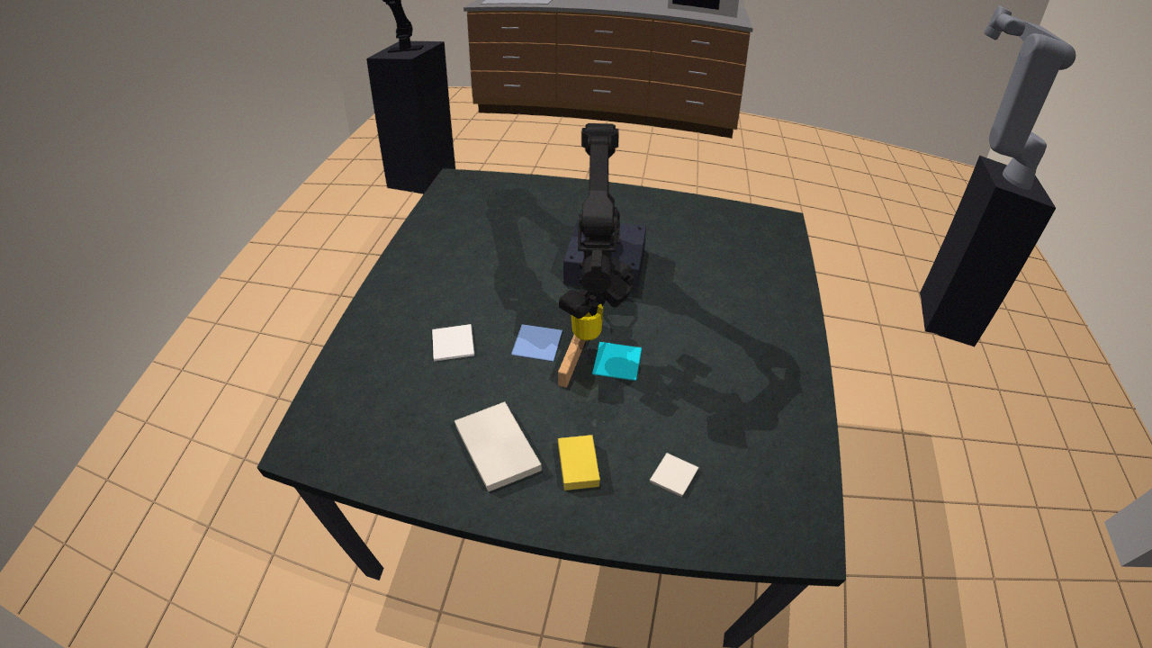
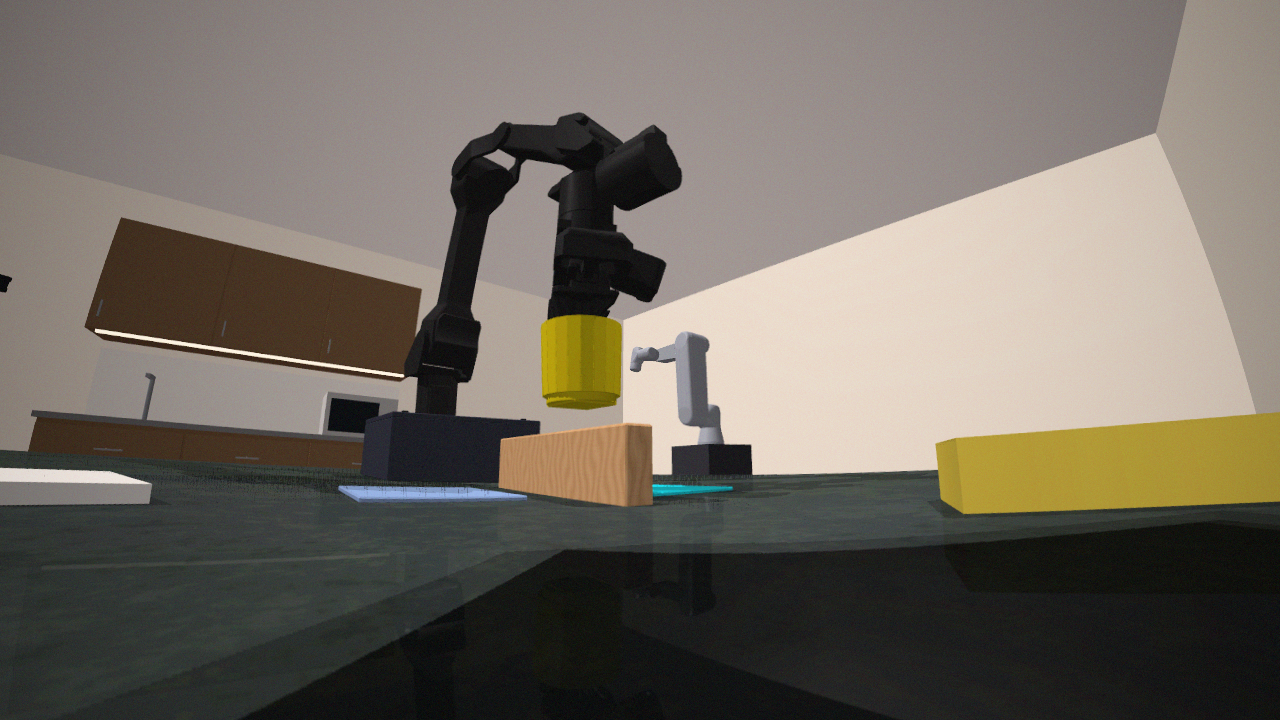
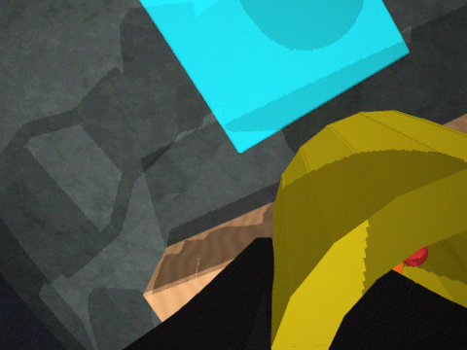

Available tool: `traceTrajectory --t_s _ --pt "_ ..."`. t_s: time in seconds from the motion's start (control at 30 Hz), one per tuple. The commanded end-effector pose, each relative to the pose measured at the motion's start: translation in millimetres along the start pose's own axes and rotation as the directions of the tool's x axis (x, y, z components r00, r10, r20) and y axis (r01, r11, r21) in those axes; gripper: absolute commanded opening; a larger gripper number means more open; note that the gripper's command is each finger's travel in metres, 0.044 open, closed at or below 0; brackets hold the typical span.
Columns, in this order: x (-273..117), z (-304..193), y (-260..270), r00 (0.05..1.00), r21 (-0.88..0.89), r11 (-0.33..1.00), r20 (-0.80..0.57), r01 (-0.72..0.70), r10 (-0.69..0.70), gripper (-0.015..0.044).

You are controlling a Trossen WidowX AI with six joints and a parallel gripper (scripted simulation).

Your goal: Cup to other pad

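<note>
The yellow cup [image 1: 586,325] [image 2: 581,360] [image 3: 336,170] is in the air, upright, above the wooden bar between the two pads. My gripper [image 1: 594,306] [image 2: 581,313] is shut on the cup's wall at the rim. In the wrist view a red marble [image 3: 416,256] and part of an orange marble [image 3: 398,267] show inside the cup; the rest of the inside is hidden. The cyan pad [image 1: 617,361] [image 2: 693,489] [image 3: 219,73] lies to the right of the bar, with a round shadow on it. The blue pad [image 1: 537,342] [image 2: 420,493] lies to the left, with nothing on it.
The wooden bar [image 1: 570,362] [image 2: 572,465] [image 3: 195,258] stands on the table [image 1: 362,418] between the pads, below the cup. A large white block [image 1: 498,445], a yellow block [image 1: 578,462] [image 2: 1109,461] and two small white tiles, one left [image 1: 453,342] and one right [image 1: 674,473], lie around.
</note>
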State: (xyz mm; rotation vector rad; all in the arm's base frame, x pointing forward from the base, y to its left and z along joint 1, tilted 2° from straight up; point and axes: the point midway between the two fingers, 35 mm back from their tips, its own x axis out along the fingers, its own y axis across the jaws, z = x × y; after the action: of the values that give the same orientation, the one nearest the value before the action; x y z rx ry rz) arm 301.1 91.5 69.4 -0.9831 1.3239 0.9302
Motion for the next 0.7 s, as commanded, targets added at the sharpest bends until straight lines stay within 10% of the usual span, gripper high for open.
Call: traceTrajectory --t_s 0.0,0.67 --pt "-1.8 8.7 1.8 1.0 0.005 1.0 0.0 0.007 -0.007 0.0" --pt "-3.7 52.3 21.4 1.0 0.005 1.0 0.004 0.005 -0.005 0.0"
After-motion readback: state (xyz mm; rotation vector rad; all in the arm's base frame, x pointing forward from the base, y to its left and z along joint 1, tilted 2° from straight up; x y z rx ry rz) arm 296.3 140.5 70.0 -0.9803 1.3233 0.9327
